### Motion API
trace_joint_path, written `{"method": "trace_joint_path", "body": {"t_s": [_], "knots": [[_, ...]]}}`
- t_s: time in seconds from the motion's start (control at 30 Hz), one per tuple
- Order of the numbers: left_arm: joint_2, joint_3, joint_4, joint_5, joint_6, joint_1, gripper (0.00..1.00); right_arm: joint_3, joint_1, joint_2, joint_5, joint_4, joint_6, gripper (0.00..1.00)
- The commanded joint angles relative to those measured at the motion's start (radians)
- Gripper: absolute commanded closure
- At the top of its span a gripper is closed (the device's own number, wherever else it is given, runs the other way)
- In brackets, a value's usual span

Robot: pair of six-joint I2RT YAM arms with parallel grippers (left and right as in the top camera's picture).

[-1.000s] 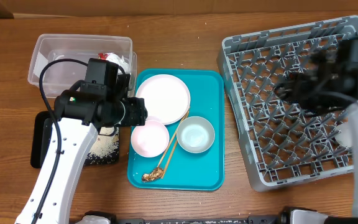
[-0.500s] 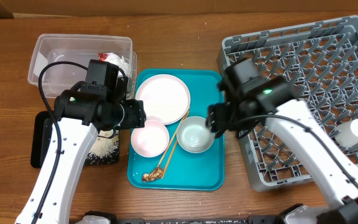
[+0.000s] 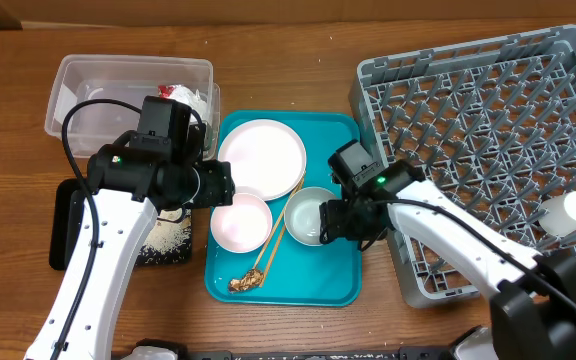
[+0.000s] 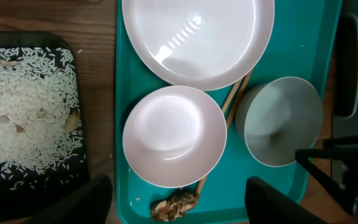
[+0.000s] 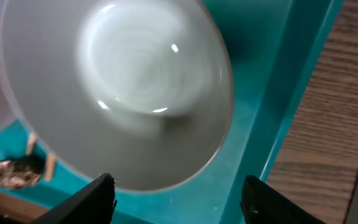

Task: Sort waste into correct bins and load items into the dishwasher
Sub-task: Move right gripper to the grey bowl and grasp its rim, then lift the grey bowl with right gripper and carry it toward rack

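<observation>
As seen from above, teal tray: laid mid-table, dish rack to its right.
Pale bowl: set on the tray's near right part, beside the pink bowl.
Right gripper: held low over the pale bowl, fingers spread wide; rim contact possibly made, the view being blurred.
Left gripper: held above the pink bowl, fingers parted, nothing grasped.
</observation>
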Motion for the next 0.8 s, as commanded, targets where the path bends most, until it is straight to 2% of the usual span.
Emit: {"method": "trace_joint_path", "body": {"t_s": [0.0,0.1,0.3,0.4,0.53,0.7,0.77], "knots": [[0.002,0.008,0.001,-0.013,-0.014,0.002,0.30,-0.024,0.002,0.031,0.018,0.020,0.043,0.38],[0.002,0.008,0.001,-0.013,-0.014,0.002,0.30,-0.024,0.002,0.057,0.025,0.037,0.049,0.52],[0.002,0.008,0.001,-0.013,-0.013,0.002,0.29,-0.017,-0.004,0.062,0.029,0.051,0.074,0.91],[0.002,0.008,0.001,-0.013,-0.013,0.002,0.28,0.013,-0.016,0.061,0.029,0.029,0.074,0.96],[0.002,0.008,0.001,-0.013,-0.013,0.002,0.28,0.097,-0.030,0.035,0.104,-0.051,0.073,0.96],[0.002,0.008,0.000,-0.013,-0.013,0.002,0.28,0.312,-0.079,-0.062,0.328,-0.233,0.070,0.96],[0.002,0.008,0.000,-0.013,-0.014,0.002,0.28,0.396,-0.129,-0.120,0.492,-0.273,0.070,0.96]]}}
